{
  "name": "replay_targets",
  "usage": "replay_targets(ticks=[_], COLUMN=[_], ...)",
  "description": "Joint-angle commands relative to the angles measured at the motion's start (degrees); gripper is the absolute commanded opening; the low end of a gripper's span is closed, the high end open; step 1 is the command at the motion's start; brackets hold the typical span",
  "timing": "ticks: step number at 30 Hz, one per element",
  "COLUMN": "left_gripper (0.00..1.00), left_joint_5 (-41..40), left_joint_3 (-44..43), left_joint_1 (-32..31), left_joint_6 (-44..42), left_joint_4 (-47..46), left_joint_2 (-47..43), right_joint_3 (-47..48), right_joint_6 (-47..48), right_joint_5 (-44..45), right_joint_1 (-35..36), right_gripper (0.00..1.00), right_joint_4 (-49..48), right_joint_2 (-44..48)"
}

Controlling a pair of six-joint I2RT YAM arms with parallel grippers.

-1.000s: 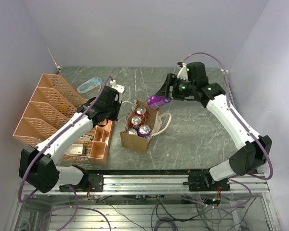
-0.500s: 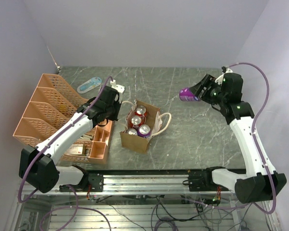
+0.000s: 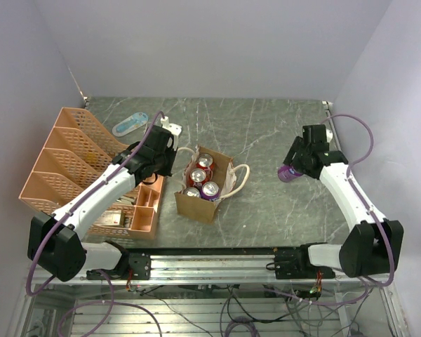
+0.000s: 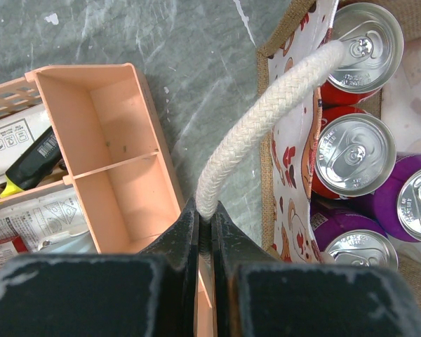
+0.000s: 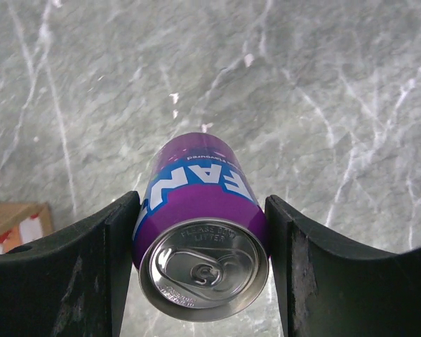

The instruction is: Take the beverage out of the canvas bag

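The canvas bag [image 3: 196, 204] stands mid-table, tan with a white, red-patterned side [image 4: 292, 163]. It holds several red and purple cans [image 3: 202, 177], their silver tops showing in the left wrist view [image 4: 355, 152]. My left gripper [image 3: 172, 152] is shut on the bag's left cream rope handle [image 4: 261, 132], with the jaws pinching the rope [image 4: 205, 215]. My right gripper [image 3: 295, 168] is shut on a purple beverage can [image 3: 289, 173] at the right of the table, well away from the bag. In the right wrist view the can [image 5: 200, 225] sits tilted between both fingers [image 5: 202, 203], over bare marble.
An orange plastic tray organizer [image 3: 69, 152] with packets in it stands left of the bag, right beside my left arm. A blue-and-white object [image 3: 130, 125] and a small white object [image 3: 172, 128] lie at the back left. Walls close in on both sides.
My right arm has carried the purple can from above the bag out to the right, then lower and nearer over the right of the table. The left gripper has kept hold of the handle.
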State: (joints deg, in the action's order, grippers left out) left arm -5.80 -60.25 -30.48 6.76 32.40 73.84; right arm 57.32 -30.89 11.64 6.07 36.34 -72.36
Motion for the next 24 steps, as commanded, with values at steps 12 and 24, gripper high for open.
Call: replay_targets(ticks=[12, 24], left_gripper=[0.07, 0.07], left_joint_5=[1.2, 1.8], left_joint_3=[-0.1, -0.2], left_joint_1=[-0.1, -0.1], left_joint_6=[-0.6, -0.6], left_joint_4=[0.3, 0.4], left_joint_2=[0.6, 1.1], right_joint_3=[17.9, 18.8], right_joint_6=[7.9, 19.3], right_joint_5=[-2.2, -0.9], right_joint_1=[2.6, 10.2], right_gripper=[0.0, 0.0], right_joint_4=[5.1, 5.8], right_joint_2=[-21.2, -26.8])
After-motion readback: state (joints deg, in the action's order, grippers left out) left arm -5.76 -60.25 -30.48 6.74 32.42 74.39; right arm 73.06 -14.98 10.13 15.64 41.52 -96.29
